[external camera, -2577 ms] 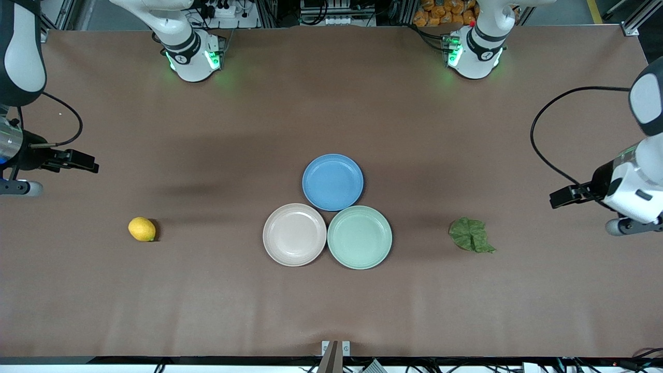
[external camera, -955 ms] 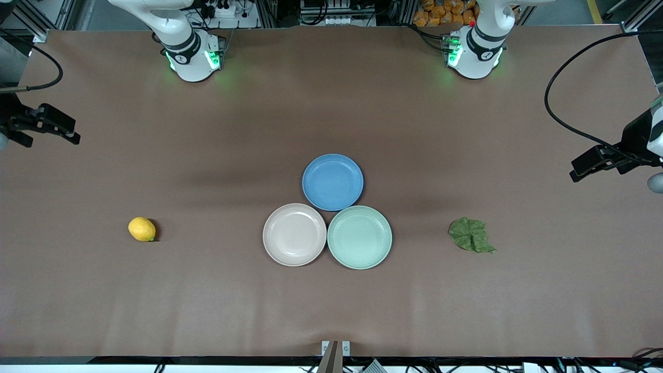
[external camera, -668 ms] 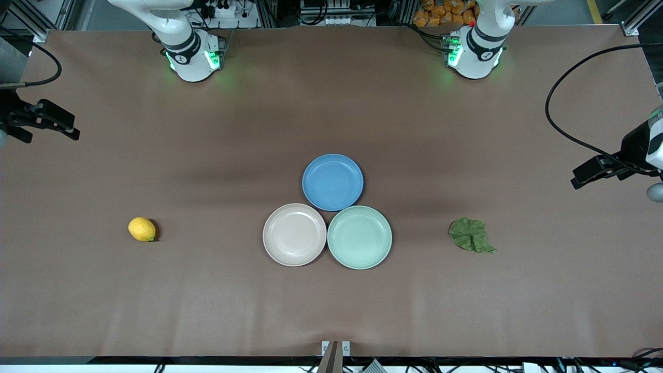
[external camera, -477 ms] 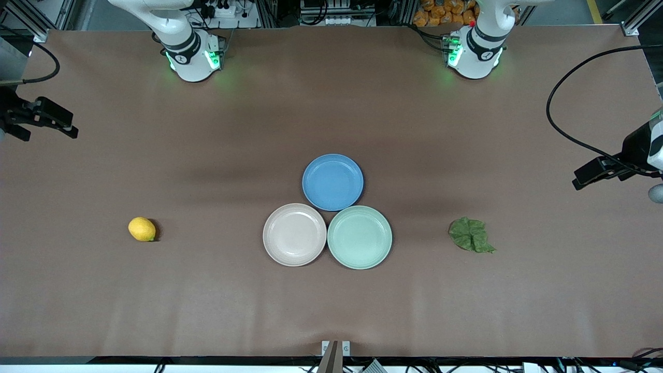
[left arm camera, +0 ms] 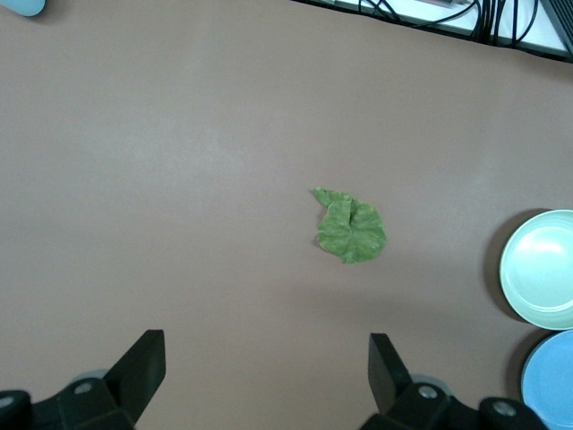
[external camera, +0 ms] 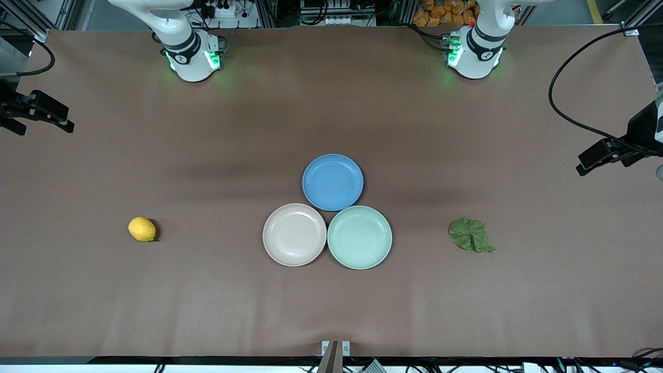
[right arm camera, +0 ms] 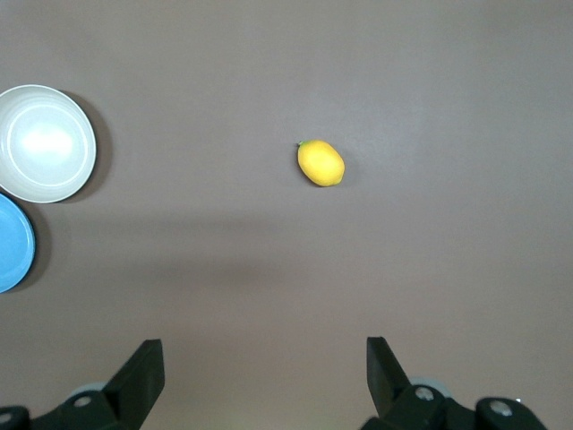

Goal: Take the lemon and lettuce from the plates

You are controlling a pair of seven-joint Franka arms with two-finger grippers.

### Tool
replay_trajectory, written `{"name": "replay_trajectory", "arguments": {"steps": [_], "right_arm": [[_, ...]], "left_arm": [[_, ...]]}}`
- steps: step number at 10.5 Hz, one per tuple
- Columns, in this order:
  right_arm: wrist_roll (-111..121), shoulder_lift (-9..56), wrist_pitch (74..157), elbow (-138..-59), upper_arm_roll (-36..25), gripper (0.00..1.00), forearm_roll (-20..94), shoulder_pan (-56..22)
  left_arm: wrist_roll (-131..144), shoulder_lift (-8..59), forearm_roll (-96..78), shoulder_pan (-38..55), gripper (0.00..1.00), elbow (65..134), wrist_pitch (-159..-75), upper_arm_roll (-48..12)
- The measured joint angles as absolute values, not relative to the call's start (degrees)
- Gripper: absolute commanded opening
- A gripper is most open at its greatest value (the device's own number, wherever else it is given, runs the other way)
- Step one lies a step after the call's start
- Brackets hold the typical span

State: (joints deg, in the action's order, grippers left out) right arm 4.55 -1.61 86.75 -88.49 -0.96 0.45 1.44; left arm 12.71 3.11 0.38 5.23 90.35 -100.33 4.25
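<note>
Lemon lying on the bare table, well apart from the beige plate, toward the right arm's end. Lettuce lying flat on the table, well apart from the mint plate, toward the left arm's end. The beige and mint plates touch rim to rim and hold nothing; the blue plate sits just beside both, farther from the front camera. Right gripper up in the air over the table edge at the right arm's end, fingers spread wide, nothing between them; the lemon shows well clear of it. Left gripper likewise raised over the table edge at the left arm's end, fingers spread wide and empty; the lettuce lies well clear of it.
</note>
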Motion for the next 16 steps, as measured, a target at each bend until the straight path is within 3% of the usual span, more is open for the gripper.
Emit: {"name": "replay_trajectory", "arguments": {"steps": [5, 16], "right_arm": [[4.5, -1.6, 86.7, -89.2, -1.1, 1.00, 0.5, 1.4], [4.5, -1.7, 86.7, -89.6, -1.2, 1.00, 0.5, 1.5]], "left_arm": [[12.7, -1.6, 0.4, 6.2, 1.00, 95.8, -102.0, 5.7], [4.6, -2.0, 1.3, 6.6, 1.00, 96.4, -103.0, 1.7]]}}
